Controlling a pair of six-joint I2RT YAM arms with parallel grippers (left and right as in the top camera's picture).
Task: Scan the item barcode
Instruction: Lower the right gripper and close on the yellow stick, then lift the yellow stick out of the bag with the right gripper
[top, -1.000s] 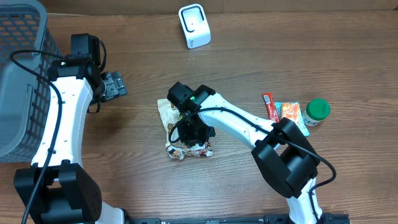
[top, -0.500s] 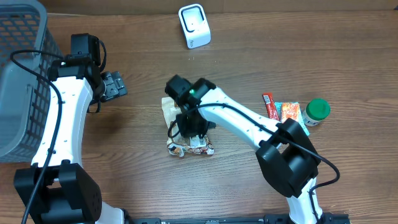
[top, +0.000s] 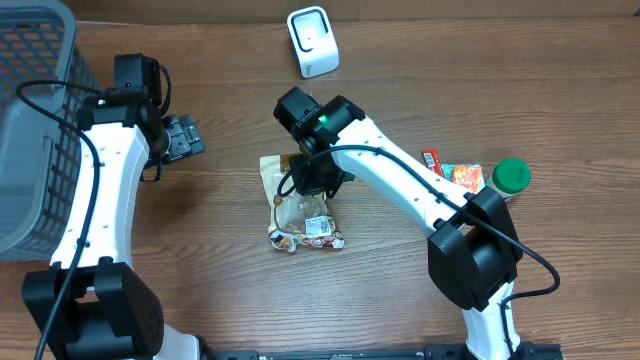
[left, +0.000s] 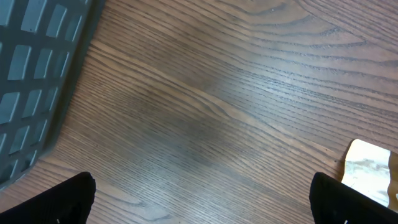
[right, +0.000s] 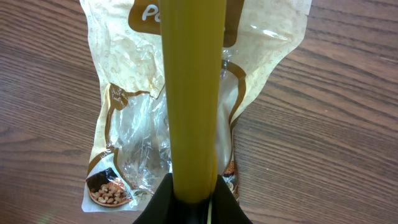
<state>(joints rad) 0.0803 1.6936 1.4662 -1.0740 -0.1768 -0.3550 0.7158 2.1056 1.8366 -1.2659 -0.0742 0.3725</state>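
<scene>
The item is a cream and clear snack bag (top: 296, 212) of nuts lying at the table's middle, a white barcode label (top: 320, 228) on its near end. My right gripper (top: 318, 180) is over the bag's far end and shut on a yellow stick-like thing. In the right wrist view that thing (right: 189, 93) rises from between the black jaws of my right gripper (right: 193, 190), with the snack bag (right: 137, 130) flat on the wood below. The white scanner (top: 312, 42) stands at the far edge. My left gripper (top: 185, 138) hangs wide open over bare wood to the left.
A grey mesh basket (top: 30, 120) fills the far left corner, its wall (left: 37, 62) close to the left gripper (left: 214, 208). A red stick pack (top: 434, 170), an orange packet (top: 465, 178) and a green-lidded jar (top: 511, 178) lie to the right.
The right gripper closed and moved from the bag's near part toward its far end. The bag now lies stretched out with its label showing. The left arm has not moved.
</scene>
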